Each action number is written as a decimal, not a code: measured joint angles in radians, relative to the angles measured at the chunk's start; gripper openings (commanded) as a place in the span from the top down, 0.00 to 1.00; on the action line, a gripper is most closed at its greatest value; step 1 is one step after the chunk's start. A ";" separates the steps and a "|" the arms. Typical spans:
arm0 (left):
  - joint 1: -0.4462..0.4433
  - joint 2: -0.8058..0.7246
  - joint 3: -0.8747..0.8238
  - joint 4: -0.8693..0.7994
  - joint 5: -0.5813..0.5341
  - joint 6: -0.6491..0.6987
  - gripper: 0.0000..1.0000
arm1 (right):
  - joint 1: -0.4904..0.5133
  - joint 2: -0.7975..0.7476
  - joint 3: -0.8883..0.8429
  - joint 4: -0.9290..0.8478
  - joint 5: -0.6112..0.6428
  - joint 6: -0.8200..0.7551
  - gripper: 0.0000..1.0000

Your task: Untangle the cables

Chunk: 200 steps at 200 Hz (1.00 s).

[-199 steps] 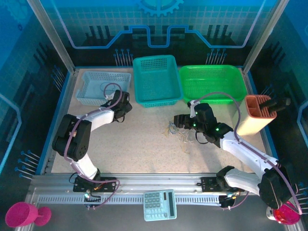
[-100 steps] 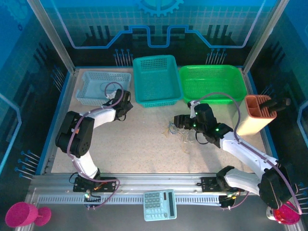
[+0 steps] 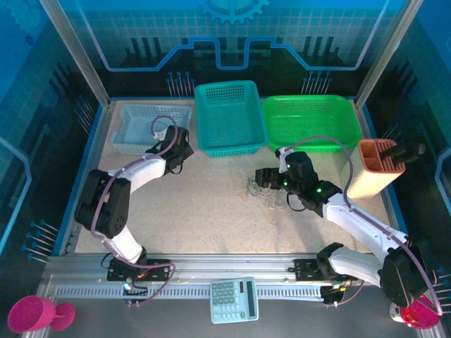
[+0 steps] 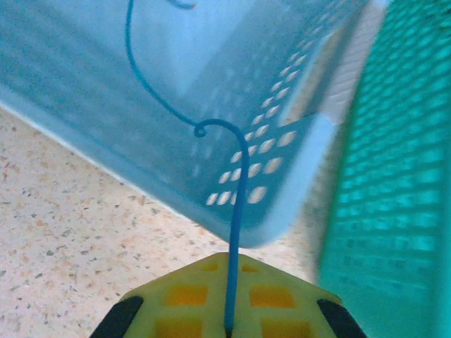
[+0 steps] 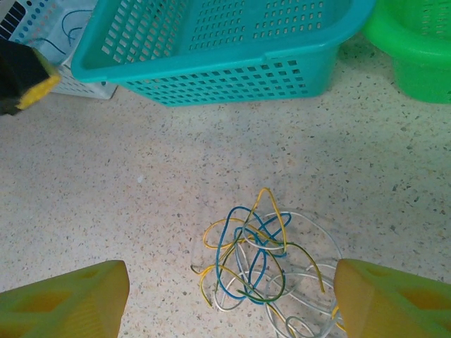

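A tangle of thin blue, yellow, white and green cables (image 5: 264, 260) lies on the speckled table (image 5: 141, 162), also seen in the top view as the cables (image 3: 259, 191). My right gripper (image 5: 229, 303) hovers just above them, open, one yellow finger on each side. My left gripper (image 4: 229, 327) is shut on one blue cable (image 4: 236, 211), which runs up over the rim into the pale blue basket (image 4: 232, 84). In the top view the left gripper (image 3: 180, 146) sits at that basket's (image 3: 137, 134) near right corner.
A teal basket (image 3: 229, 116) and a green basket (image 3: 310, 120) stand along the back edge. An orange holder (image 3: 373, 169) is at the right. A calculator (image 3: 235, 299) lies on the front rail, with pink cups (image 3: 35, 313) at the front corners.
The left gripper has closed on the blue cable and shifted slightly toward the pale blue basket. The right arm and the tangle have not moved.
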 measured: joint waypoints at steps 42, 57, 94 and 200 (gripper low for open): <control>0.057 -0.081 0.115 -0.043 0.068 0.026 1.00 | 0.000 0.000 0.000 0.000 -0.004 0.000 0.22; 0.101 -0.078 0.153 -0.056 0.085 0.031 1.00 | 0.000 0.000 0.000 0.000 -0.006 0.000 0.22; 0.204 0.012 0.276 -0.081 0.107 0.064 1.00 | 0.000 0.000 0.000 0.000 -0.008 0.000 0.22; 0.328 0.326 0.448 -0.241 0.092 0.184 0.30 | 0.000 -0.005 0.001 -0.005 -0.016 0.000 0.23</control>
